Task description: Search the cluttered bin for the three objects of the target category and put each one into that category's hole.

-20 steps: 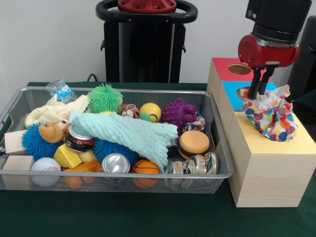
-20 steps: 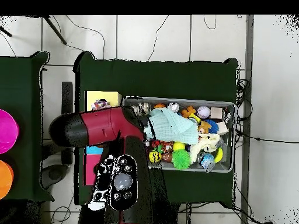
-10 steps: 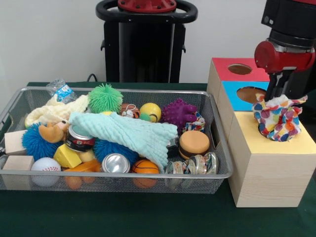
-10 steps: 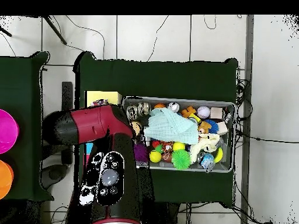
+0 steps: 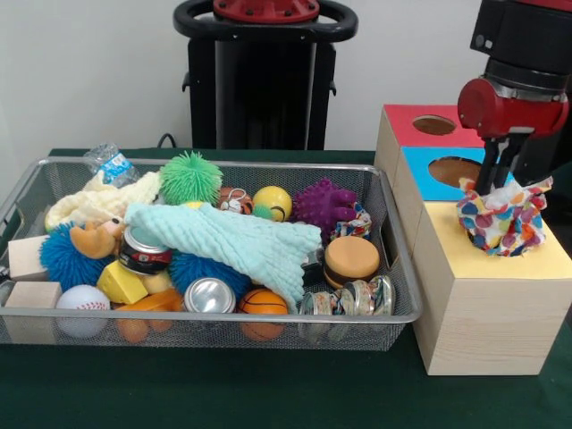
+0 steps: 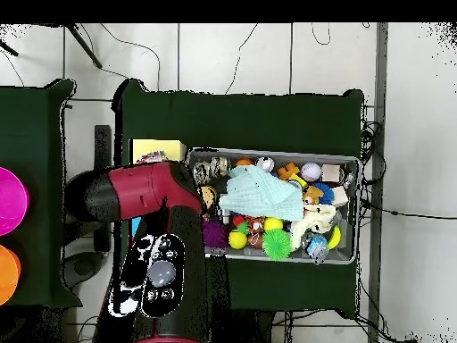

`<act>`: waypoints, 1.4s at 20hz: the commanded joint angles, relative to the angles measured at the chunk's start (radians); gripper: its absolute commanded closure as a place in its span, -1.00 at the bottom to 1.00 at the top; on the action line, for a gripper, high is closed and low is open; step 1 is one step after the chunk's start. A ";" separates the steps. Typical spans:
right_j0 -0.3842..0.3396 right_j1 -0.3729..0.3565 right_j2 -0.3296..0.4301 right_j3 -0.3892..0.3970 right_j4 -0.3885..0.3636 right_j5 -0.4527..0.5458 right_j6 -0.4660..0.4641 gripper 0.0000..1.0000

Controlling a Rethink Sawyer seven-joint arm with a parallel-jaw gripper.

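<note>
1. Front view: the black two-fingered gripper [image 5: 494,175] hangs from the red and black arm [image 5: 517,71] over the wooden box [image 5: 483,308] with its three coloured top panels; the fingers are drawn narrow, pinching the top of a white cloth with multicoloured polka dots [image 5: 504,217].
2. The dotted cloth hangs bunched over the far right part of the yellow panel [image 5: 465,259], just in front of the hole in the blue panel [image 5: 454,170]; whether its bottom touches the yellow surface is hard to judge.
3. The red panel [image 5: 433,125] with its own round hole lies at the box's far end.
4. The silver wire-mesh bin [image 5: 206,317] stands just beside the box's left side on the green table cloth [image 5: 223,393].
5. In the bin a mint-green waffle cloth [image 5: 232,243] lies across the middle; a green spiky ball [image 5: 190,177] and a purple spiky ball [image 5: 323,204] sit along the far edge, a toy hamburger [image 5: 351,259] near the right edge, a baseball [image 5: 81,304] and a small basketball [image 5: 262,302] along the near edge.
6. Overhead view: the arm [image 6: 147,232] covers most of the box, leaving the yellow panel [image 6: 156,149] and a bit of the dotted cloth [image 6: 153,159] showing; the gripper itself is hidden.
7. The bin [image 6: 350,210] lies beside the arm, the mint-green cloth [image 6: 259,192] in its middle.
</note>
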 commanded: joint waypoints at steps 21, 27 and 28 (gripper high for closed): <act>0.020 0.178 -0.008 -0.069 0.166 -0.025 0.246 1.00; 0.010 0.132 0.019 -0.015 0.212 0.096 0.187 1.00; 0.011 0.126 0.019 -0.010 0.215 0.110 0.180 1.00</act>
